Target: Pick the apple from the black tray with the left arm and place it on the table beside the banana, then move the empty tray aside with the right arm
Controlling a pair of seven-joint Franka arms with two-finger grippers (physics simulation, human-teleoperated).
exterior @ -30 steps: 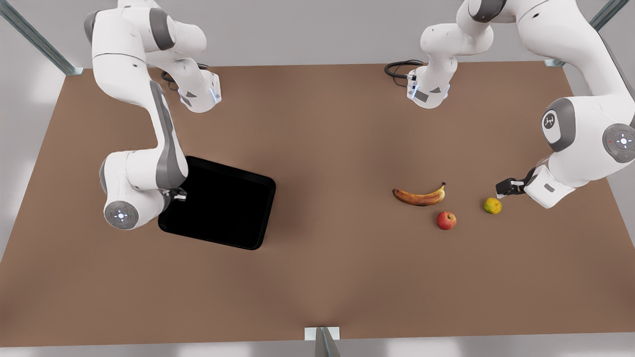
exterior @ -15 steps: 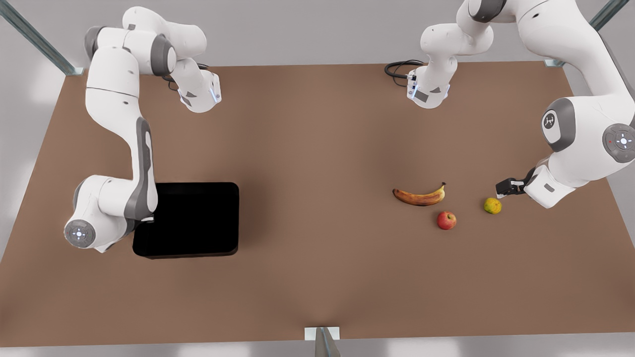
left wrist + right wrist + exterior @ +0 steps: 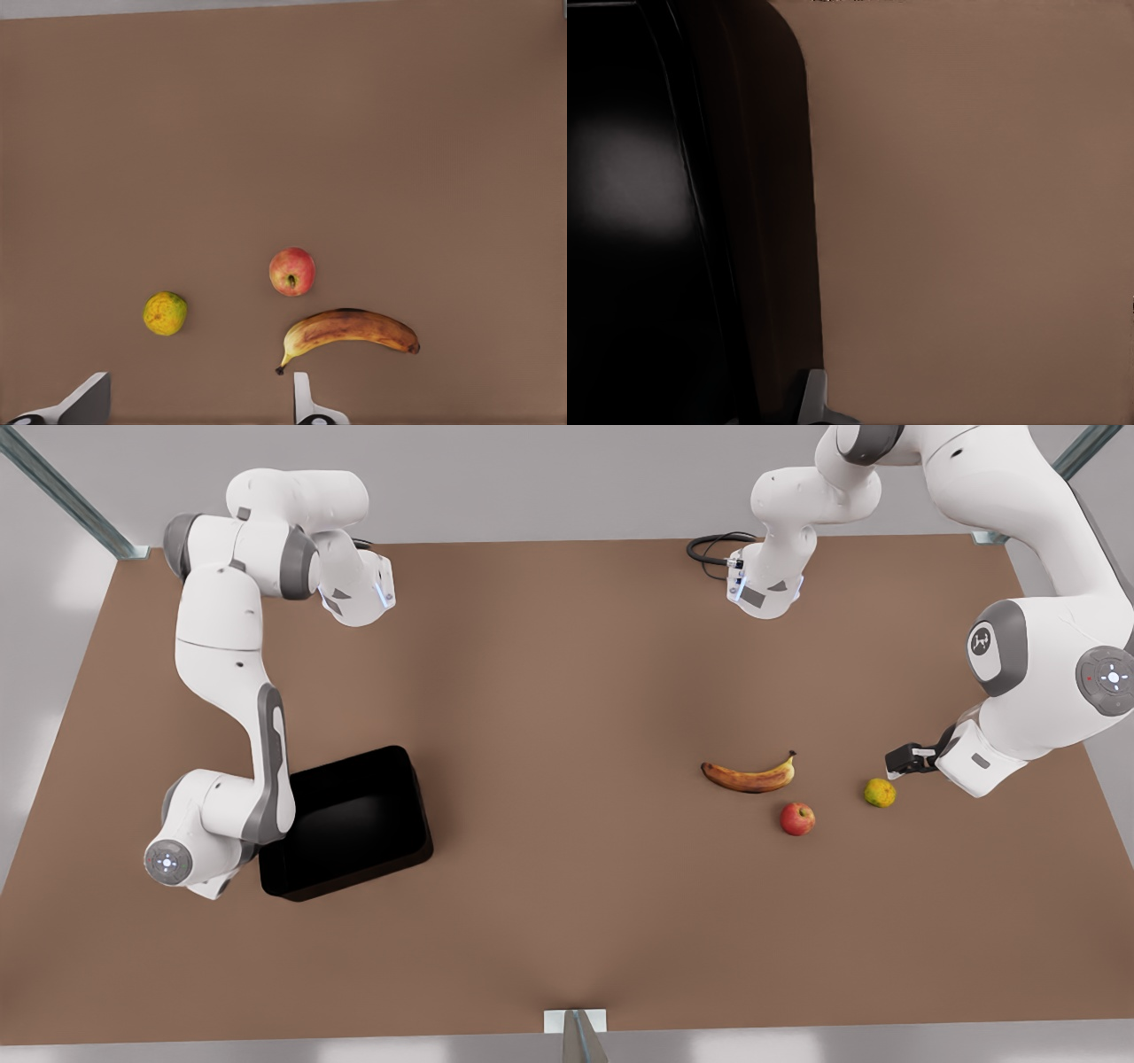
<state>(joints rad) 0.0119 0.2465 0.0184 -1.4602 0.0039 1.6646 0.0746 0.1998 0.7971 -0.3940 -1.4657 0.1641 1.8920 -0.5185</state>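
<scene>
Left gripper (image 3: 199, 403) spread wide above banana (image 3: 349, 330); right gripper's spread untellable, at black tray (image 3: 350, 824).

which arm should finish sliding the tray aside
Right. The right gripper sits at the black tray's edge. The left gripper waits across the table by the apple and banana.

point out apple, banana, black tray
apple (image 3: 797, 818), front view, middle of its red skin.
banana (image 3: 749, 777), front view, middle of its curved body.
black tray (image 3: 354, 819), front view, dark inner floor.
</scene>
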